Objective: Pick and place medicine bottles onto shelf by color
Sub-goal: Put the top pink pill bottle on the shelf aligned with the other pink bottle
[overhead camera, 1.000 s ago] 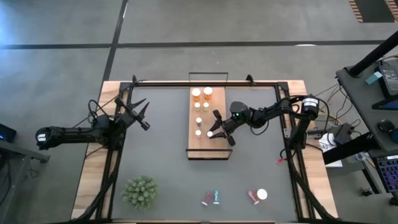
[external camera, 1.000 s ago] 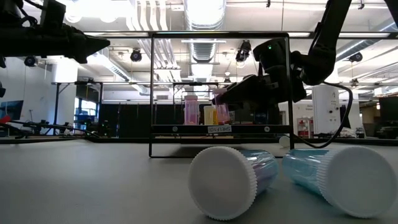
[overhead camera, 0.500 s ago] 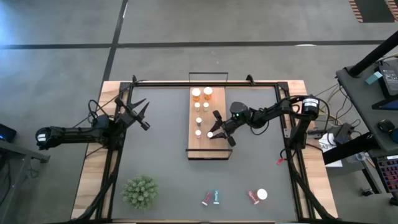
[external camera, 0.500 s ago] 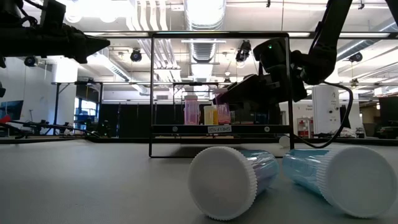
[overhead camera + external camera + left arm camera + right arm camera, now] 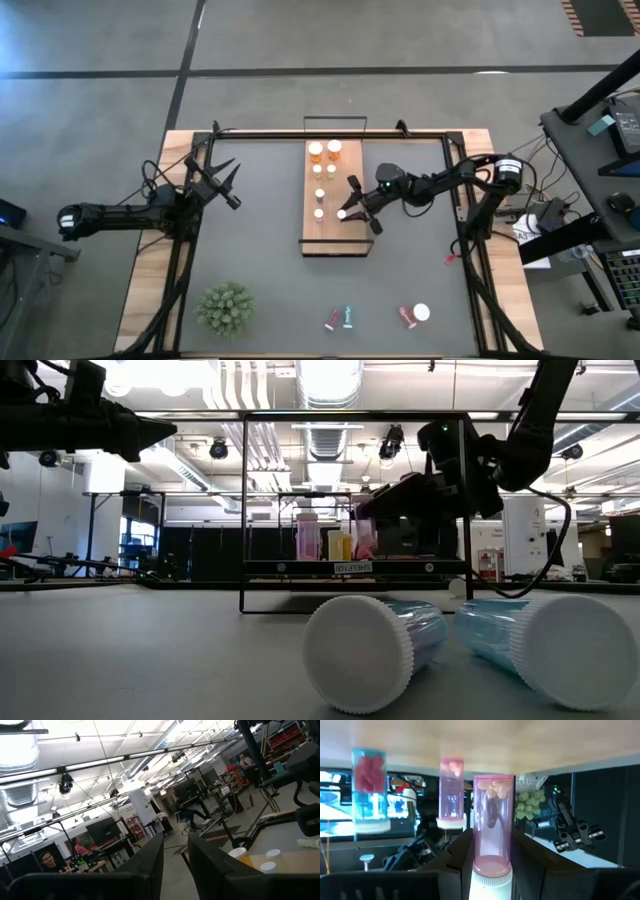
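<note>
- Near edge, bottom of the high view: three bottles lie on the grey table (image 5: pixel 270 250), not yet shelved.
- Two of them, a pink bottle (image 5: pixel 331 320) and a teal bottle (image 5: pixel 347 317), lie side by side at bottom centre. In the low view, two capped bottles fill the foreground on their sides.
- To their right lie a red bottle (image 5: pixel 406 318) and a white cap (image 5: pixel 421 313), just beside each other.
- A green plant (image 5: pixel 225 307) sits at bottom left.
- Centre of the high view: the shelf (image 5: pixel 335 238), a long wooden board, lies on the table. A small bottle stands on its near half.
- The right gripper (image 5: pixel 347 212) hangs over the shelf's right side, closed on a pink bottle. The right wrist view shows this held bottle (image 5: pixel 493 825) clamped between the fingers (image 5: pixel 455 855), cap toward the wrist.
- Farther along the shelf stand a row of small bottles (image 5: pixel 319 194), then two orange bottles (image 5: pixel 324 150) at the far end.
- Left of the high view: the left gripper (image 5: pixel 226 183) waits over the table's left edge, open and empty.
- Judgement: the task looks roughly half done; the held bottle needs setting down, then three remain.
</note>
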`<state>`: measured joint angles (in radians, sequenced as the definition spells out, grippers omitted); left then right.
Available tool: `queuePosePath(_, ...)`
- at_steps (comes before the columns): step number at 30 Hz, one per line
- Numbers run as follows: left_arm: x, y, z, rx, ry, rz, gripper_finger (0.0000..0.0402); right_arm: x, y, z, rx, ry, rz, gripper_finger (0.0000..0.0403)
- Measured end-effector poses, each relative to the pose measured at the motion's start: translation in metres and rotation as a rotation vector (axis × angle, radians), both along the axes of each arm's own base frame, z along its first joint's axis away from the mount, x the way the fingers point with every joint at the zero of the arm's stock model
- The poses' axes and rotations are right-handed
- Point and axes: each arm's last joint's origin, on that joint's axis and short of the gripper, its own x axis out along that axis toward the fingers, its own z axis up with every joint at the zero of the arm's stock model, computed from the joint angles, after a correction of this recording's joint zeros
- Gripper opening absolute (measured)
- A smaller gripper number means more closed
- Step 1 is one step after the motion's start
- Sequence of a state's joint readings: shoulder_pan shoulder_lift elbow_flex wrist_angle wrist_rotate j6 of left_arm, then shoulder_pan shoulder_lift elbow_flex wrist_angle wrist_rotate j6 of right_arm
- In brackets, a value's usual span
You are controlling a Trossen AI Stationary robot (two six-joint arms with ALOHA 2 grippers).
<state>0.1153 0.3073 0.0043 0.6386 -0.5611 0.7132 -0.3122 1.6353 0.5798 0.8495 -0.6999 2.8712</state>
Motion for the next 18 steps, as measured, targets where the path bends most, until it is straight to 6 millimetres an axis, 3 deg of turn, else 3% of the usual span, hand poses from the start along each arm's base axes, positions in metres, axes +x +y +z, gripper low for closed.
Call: queuePosePath(18, 0.0, 0.0, 0.0001, 0.0, 0.0, 0.0, 0.0072, -0.007, 0.0018, -0.0088, 0.021, 0.047, -0.023, 0.0102)
